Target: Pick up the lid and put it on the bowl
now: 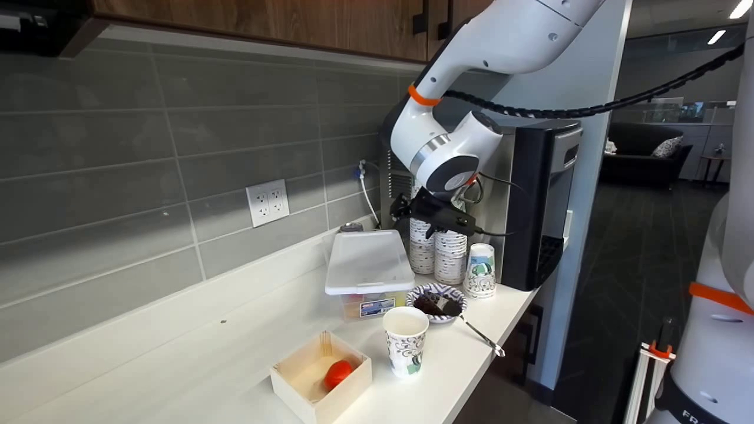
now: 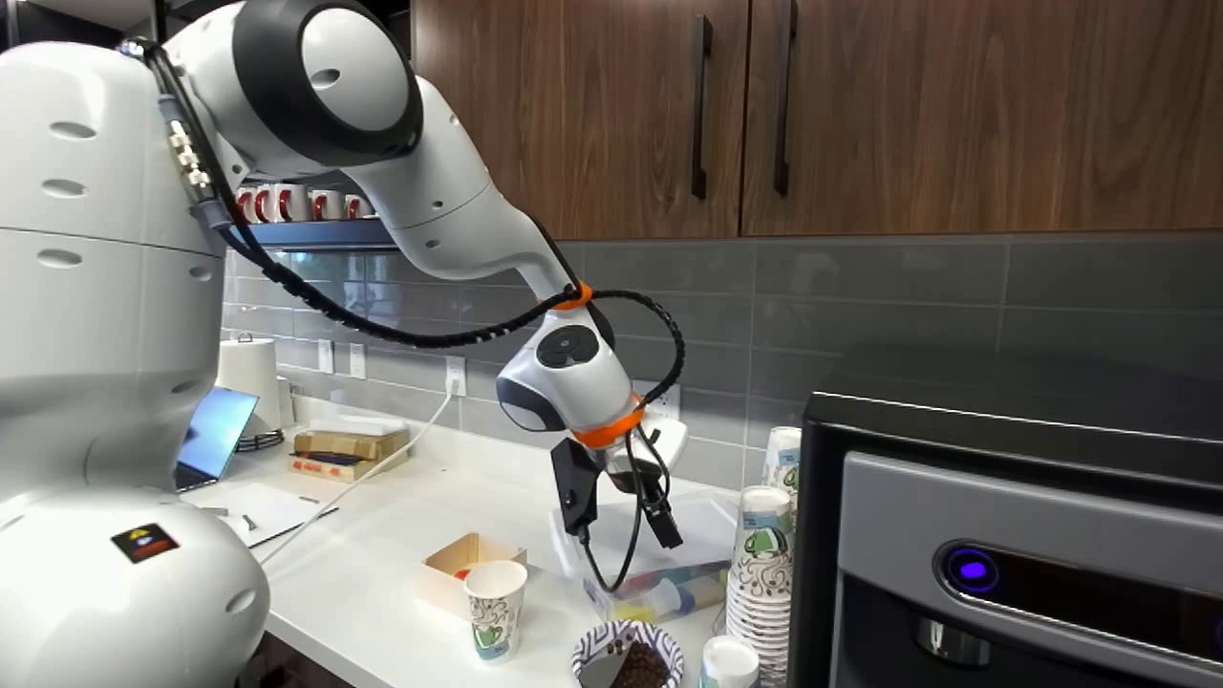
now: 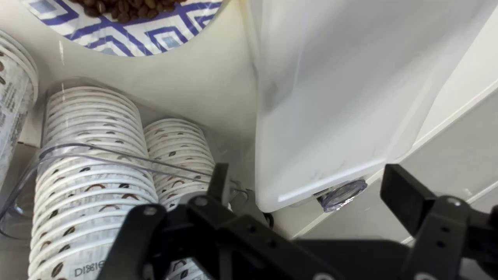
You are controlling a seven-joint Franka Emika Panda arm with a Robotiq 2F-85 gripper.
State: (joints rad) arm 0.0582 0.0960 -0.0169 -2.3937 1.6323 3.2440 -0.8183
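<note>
The lid [image 1: 370,259] lies over the clear tub [image 1: 377,307], its edge standing out past the tub's wall in an exterior view. The gripper [image 3: 307,169] grasps nothing: its fingers [image 3: 406,198] stand wide apart in the wrist view, near one end of the lid and off it. How firmly the rim is seated is hard to make out from these angles, but the step in hand, I judge, is to reach the lid with the open gripper and pick it up. Bring the fingers together on an edge of the lid, then lift it off the tub (a push at the centre may only bow thin plastic). Come down from straight above, keeping clear of the stacked cups [image 3: 89,210] and the purple-patterned bowl [image 3: 171,39] of coffee beans [image 3: 128,8].
</note>
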